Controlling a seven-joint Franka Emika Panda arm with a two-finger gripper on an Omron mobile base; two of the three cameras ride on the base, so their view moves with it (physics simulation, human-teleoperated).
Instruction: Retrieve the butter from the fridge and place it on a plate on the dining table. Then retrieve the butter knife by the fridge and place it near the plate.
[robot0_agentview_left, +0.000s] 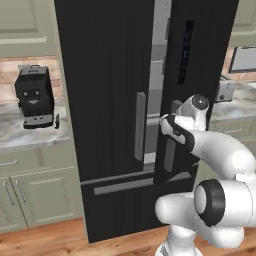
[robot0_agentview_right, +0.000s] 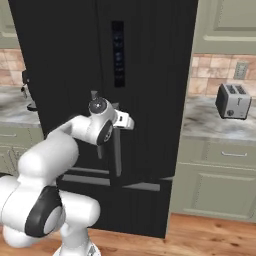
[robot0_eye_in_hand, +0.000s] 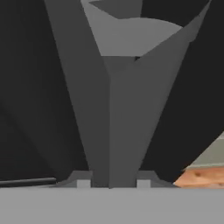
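Black fridge straight ahead, right door ajar.
My end effector sits at the right door's grey handle, fingertips either side of it, clenched on the bar; pale interior shows through the gap between doors.

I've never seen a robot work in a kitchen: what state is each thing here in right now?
Tall black double-door fridge: partly open, pale grey inside showing in the gap.
Right fridge door: ajar.
Left fridge door: shut.
Bottom drawer: shut.
Robot's fingers: closed around the right door's long grey vertical handle.
Pale green lower cabinets: shut.
Black coffee machine: upright on the counter.
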